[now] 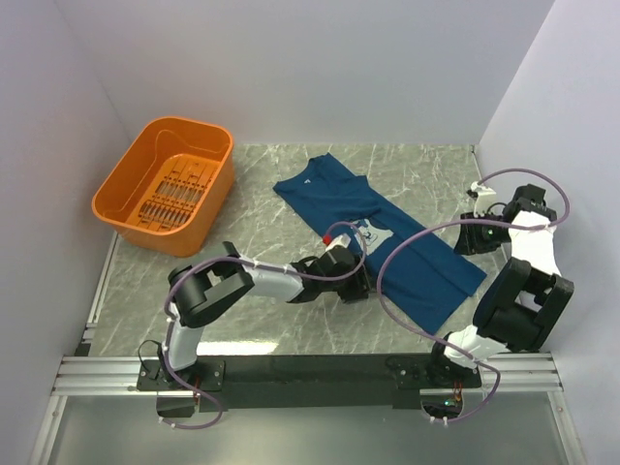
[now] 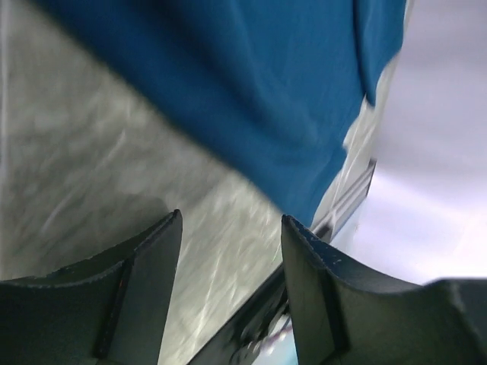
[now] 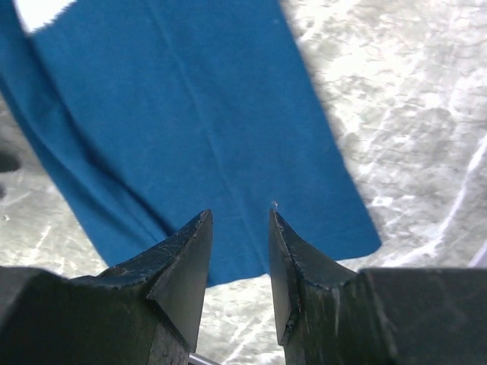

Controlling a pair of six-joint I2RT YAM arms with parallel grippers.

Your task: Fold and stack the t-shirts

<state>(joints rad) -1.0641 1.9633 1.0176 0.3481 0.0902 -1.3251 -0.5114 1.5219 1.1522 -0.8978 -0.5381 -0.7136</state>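
One dark blue t-shirt (image 1: 387, 237) lies flat and slantwise across the marble table, collar end toward the back, hem toward the front right. A pale print (image 1: 373, 232) shows near its middle. My left gripper (image 1: 354, 281) is low at the shirt's near-left edge. In the left wrist view its fingers (image 2: 230, 215) stand open over bare table, with the blue cloth (image 2: 251, 99) just ahead. My right gripper (image 1: 472, 235) is beside the shirt's right edge. In the right wrist view it (image 3: 240, 211) is open above the hem (image 3: 228, 152), holding nothing.
An orange plastic basket (image 1: 124, 199) stands at the back left of the table. White walls close in the left, back and right sides. A metal rail (image 1: 310, 373) with the arm bases runs along the near edge. Purple cables loop from both arms.
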